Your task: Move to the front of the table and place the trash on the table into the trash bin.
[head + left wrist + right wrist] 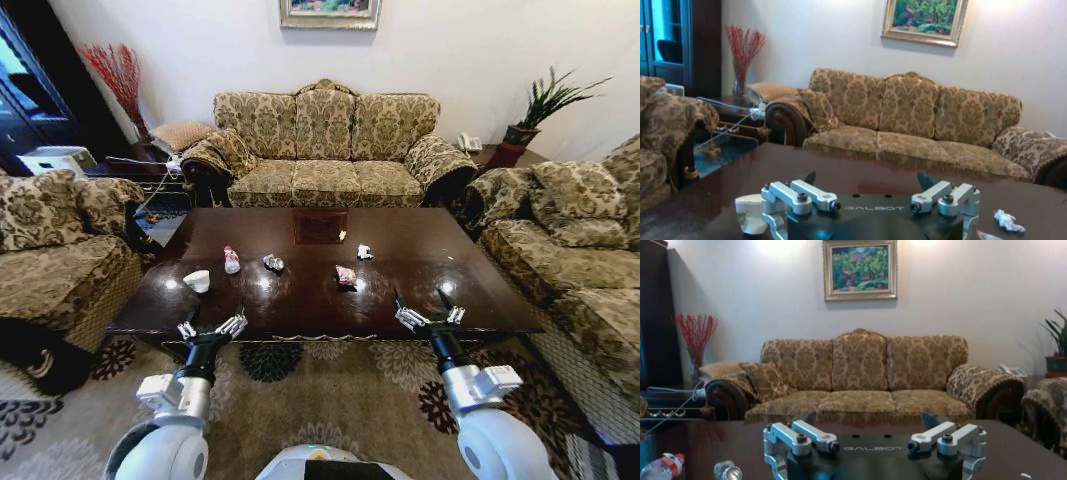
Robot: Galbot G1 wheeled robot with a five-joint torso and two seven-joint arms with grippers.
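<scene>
Both grippers spread and empty at near edge of table; trash not yet touched.

Left gripper (212, 327) and right gripper (429, 317) hover w/ fingers apart, holding nothing, just over near edge of table (480, 305). Trash count, approx. mid-table: 1 white cup (198, 281), 1 pink-labelled bottle (231, 260), 1 crushed silvery container, 1 crumpled pink wrapper, 1 crumpled white tissue, 1 tiny scrap farther back. All likely light. Cup thin, crushable: pinch at rim wall. Bottle stiff but slippery: grip mid-body. Wrapper and tissue soft: pinch any raised fold.
</scene>
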